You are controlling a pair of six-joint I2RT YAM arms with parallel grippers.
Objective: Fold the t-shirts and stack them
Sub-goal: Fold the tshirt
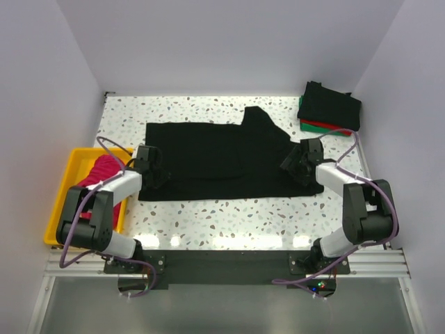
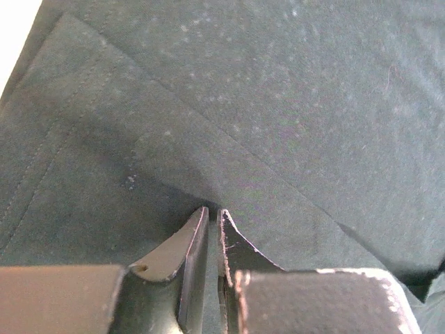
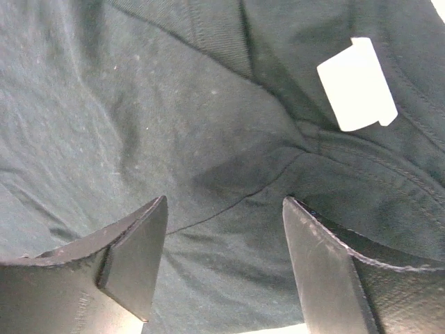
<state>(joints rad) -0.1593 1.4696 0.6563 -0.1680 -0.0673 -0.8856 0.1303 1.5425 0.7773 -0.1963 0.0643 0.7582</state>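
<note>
A large black t-shirt (image 1: 222,156) lies spread on the speckled table, partly folded, with one sleeve sticking out at the back. My left gripper (image 1: 150,167) sits at its left edge. In the left wrist view my left gripper (image 2: 213,211) is shut, pinching a fold of the black cloth (image 2: 278,104). My right gripper (image 1: 299,161) is at the shirt's right edge. In the right wrist view my right gripper (image 3: 224,200) is open just above the black cloth (image 3: 139,104) by the collar, near the white neck tag (image 3: 357,85). A magenta-pink shirt (image 1: 104,170) lies crumpled in the yellow tray.
The yellow tray (image 1: 61,202) stands at the table's left edge beside the left arm. A stack of folded shirts (image 1: 330,108), black on top of green and red, sits in the back right corner. White walls close in the table on three sides.
</note>
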